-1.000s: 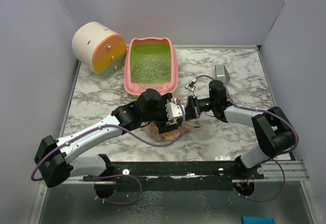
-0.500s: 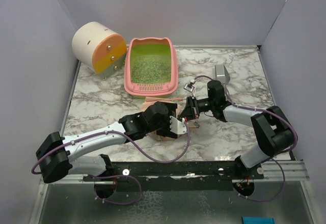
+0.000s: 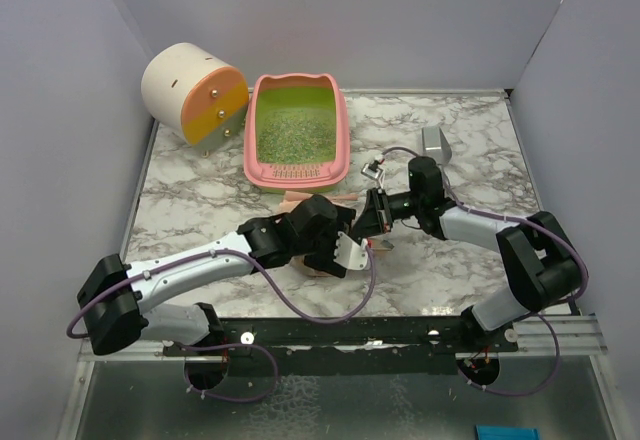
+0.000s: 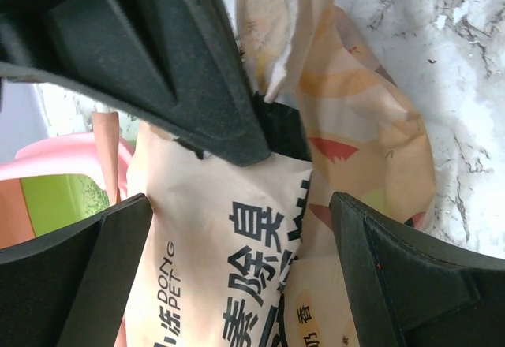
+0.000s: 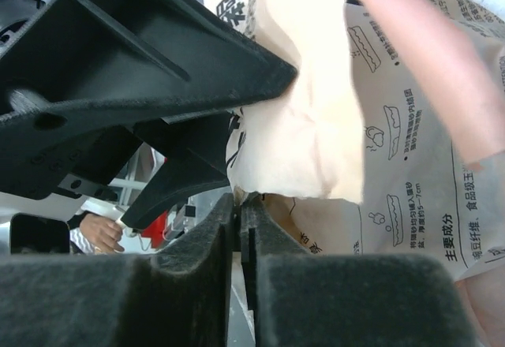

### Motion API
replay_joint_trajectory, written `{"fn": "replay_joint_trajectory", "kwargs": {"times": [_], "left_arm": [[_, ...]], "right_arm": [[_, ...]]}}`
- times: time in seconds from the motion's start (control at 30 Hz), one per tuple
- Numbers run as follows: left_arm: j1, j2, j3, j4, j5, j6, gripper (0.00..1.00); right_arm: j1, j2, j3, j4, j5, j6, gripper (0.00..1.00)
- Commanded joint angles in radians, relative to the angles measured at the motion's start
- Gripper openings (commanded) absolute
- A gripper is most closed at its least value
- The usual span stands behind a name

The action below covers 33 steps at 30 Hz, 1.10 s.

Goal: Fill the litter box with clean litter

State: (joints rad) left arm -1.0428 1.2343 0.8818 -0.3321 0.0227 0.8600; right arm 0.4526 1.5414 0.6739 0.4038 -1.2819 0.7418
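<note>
Granules of greenish-grey litter (image 3: 292,135) cover the floor of the pink litter box (image 3: 297,174), which sits at the back of the marble table (image 3: 190,200) beside a cream-and-orange cylinder (image 3: 195,90). Nearer the arms, a tan printed pouch (image 4: 229,236) lies between the two grippers. The left gripper (image 3: 348,250) stands wide open over it. The right gripper (image 5: 238,205) has its fingers almost together at the pouch's edge, with only a thin slit between them. Whether it pinches the pouch, I cannot tell.
</note>
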Motion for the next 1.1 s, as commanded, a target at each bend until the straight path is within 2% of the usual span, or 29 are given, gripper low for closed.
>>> {"fn": "replay_joint_trajectory", "kwargs": {"times": [0.0,0.03,0.07,0.17,0.3,0.47,0.57,0.6,0.67,0.77,1.0,1.07], "left_arm": [[-0.006,0.053,0.064,-0.157,0.074,0.034,0.99],[-0.009,0.062,0.068,-0.173,0.089,0.033,0.99],[-0.011,0.068,0.069,-0.179,0.107,0.031,0.99],[-0.012,0.073,0.06,-0.181,0.141,0.014,0.99],[-0.013,0.056,0.034,-0.18,0.145,0.01,0.97],[-0.013,0.005,0.015,-0.149,0.111,-0.021,0.75],[-0.013,-0.004,0.012,-0.157,0.113,-0.023,0.55],[-0.013,0.003,0.012,-0.168,0.118,-0.024,0.49],[-0.013,0.019,0.017,-0.185,0.128,-0.039,0.44],[-0.013,0.041,0.037,-0.194,0.107,-0.071,0.36],[0.012,0.054,0.07,-0.215,0.082,-0.164,0.26],[0.036,0.055,0.087,-0.2,0.084,-0.226,0.17]], "right_arm": [[0.013,-0.043,0.001,0.07,-0.037,0.07,0.22],[0.012,-0.057,0.001,0.063,-0.024,0.066,0.37],[0.013,-0.072,0.004,0.047,-0.009,0.052,0.57],[0.011,-0.135,0.036,-0.083,0.065,-0.032,0.7],[0.012,-0.229,0.135,-0.423,0.328,-0.235,0.72],[0.012,-0.345,0.156,-0.614,0.707,-0.353,0.72],[0.012,-0.394,0.142,-0.681,0.889,-0.378,0.72],[0.012,-0.404,0.136,-0.698,0.897,-0.388,0.72],[0.012,-0.426,0.102,-0.689,0.857,-0.397,0.72],[0.012,-0.468,0.005,-0.606,0.769,-0.369,0.72],[0.012,-0.591,-0.294,-0.191,0.54,-0.262,0.7],[0.012,-0.624,-0.355,-0.086,0.509,-0.225,0.69]]}}
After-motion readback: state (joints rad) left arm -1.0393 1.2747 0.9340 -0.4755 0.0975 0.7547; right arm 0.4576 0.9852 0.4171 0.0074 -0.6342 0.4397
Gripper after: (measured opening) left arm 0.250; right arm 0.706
